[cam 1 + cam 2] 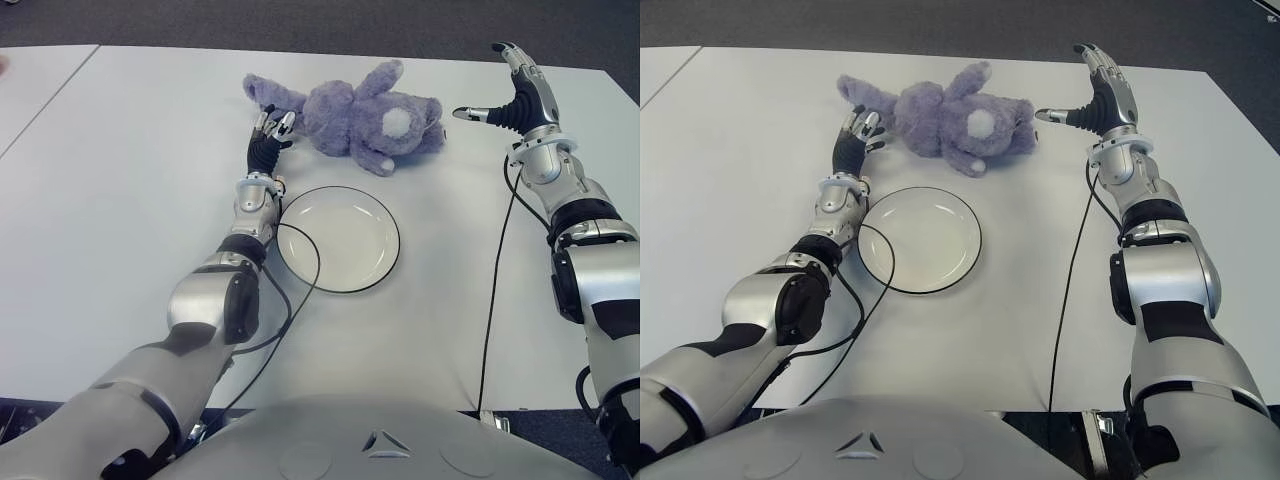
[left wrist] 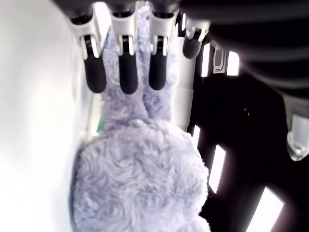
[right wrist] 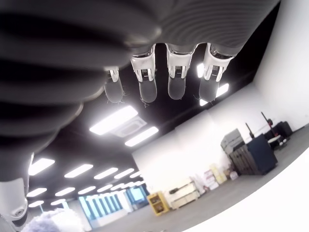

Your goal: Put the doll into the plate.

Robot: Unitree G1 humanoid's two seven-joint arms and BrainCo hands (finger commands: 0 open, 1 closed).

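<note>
A purple plush doll (image 1: 350, 115) lies on its side on the white table, just beyond a round white plate (image 1: 338, 238) with a dark rim. My left hand (image 1: 270, 132) is at the doll's long ears, fingers extended and spread beside the fur (image 2: 140, 183), gripping nothing. My right hand (image 1: 515, 95) is held up to the right of the doll's leg end, fingers straight and thumb pointing toward the doll, with a gap between them. The plate holds nothing.
The white table (image 1: 130, 210) stretches to the left, with a seam to a second tabletop at the far left (image 1: 40, 100). Black cables (image 1: 495, 270) run from each wrist over the table toward its near edge.
</note>
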